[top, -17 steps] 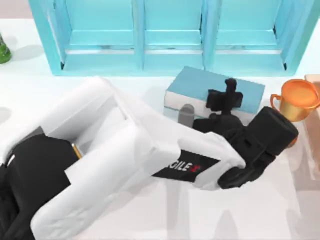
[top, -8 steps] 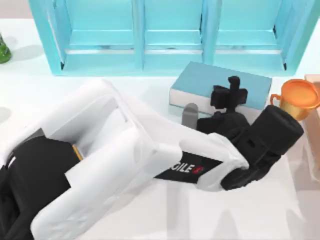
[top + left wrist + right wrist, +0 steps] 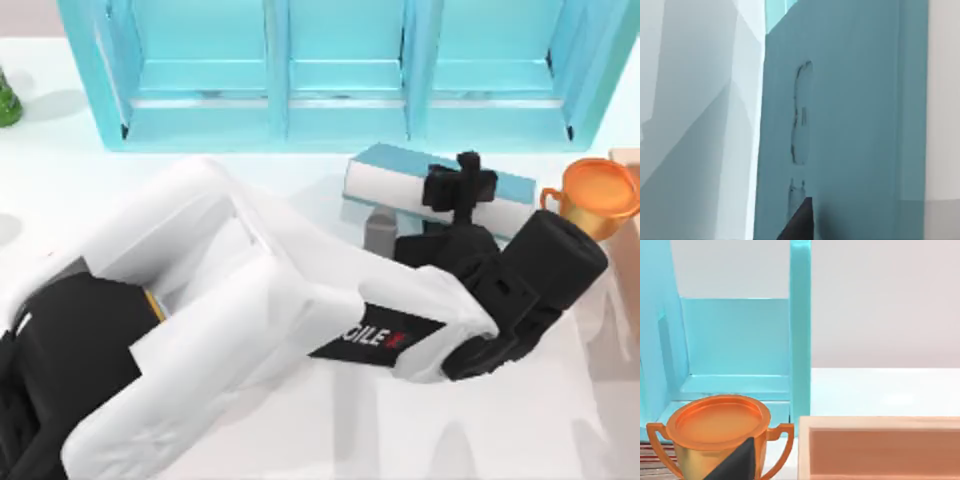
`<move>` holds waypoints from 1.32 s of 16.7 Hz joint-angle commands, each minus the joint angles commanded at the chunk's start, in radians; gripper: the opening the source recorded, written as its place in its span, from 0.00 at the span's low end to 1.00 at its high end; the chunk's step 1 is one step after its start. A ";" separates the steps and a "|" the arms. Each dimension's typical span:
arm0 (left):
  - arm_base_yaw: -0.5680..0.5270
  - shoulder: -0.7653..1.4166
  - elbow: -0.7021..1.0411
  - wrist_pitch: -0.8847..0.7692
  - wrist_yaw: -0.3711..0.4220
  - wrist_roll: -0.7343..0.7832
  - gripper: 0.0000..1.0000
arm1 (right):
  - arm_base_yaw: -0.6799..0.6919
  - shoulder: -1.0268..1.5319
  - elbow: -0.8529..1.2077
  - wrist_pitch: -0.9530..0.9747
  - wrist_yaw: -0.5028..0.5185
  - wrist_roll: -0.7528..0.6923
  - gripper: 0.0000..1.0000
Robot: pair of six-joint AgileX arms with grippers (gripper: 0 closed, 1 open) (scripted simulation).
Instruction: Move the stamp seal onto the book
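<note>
The teal-blue book point(image 3: 400, 186) lies in front of the shelf unit at the table's back right. It is tipped so that its white page edge faces up and only a thin strip of cover shows. My left gripper point(image 3: 460, 186) is right at the book, over its middle, at the end of the arm that reaches across the table. Close in the left wrist view, the book's cover point(image 3: 850, 125) stands as a broad teal face. The stamp seal is hidden. My right gripper point(image 3: 737, 465) is parked by the table's right side.
A light-blue shelf unit point(image 3: 340, 70) runs along the back. An orange trophy cup point(image 3: 598, 195) stands just right of the book, also near in the right wrist view point(image 3: 720, 432). A wooden tray point(image 3: 880, 447) sits beside it. A green bottle point(image 3: 8, 100) is far left.
The book has slid a little to the right and tipped up, so its cover has narrowed and its page edge has turned upward. My left gripper moved slightly right with it.
</note>
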 joint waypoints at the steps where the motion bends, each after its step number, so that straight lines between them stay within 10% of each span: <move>1: 0.000 0.000 0.000 0.000 0.000 0.000 0.83 | 0.000 0.000 0.000 0.000 0.000 0.000 1.00; 4: 0.000 0.000 0.000 0.000 0.000 0.000 1.00 | 0.000 0.000 0.000 0.000 0.000 0.000 1.00; 14: -0.009 0.002 -0.002 -0.015 -0.004 -0.014 1.00 | 0.000 0.000 0.000 0.000 0.000 0.000 1.00; 22: -0.220 -0.057 -0.037 -0.453 -0.103 -0.442 1.00 | 0.000 0.000 0.000 0.000 0.000 0.000 1.00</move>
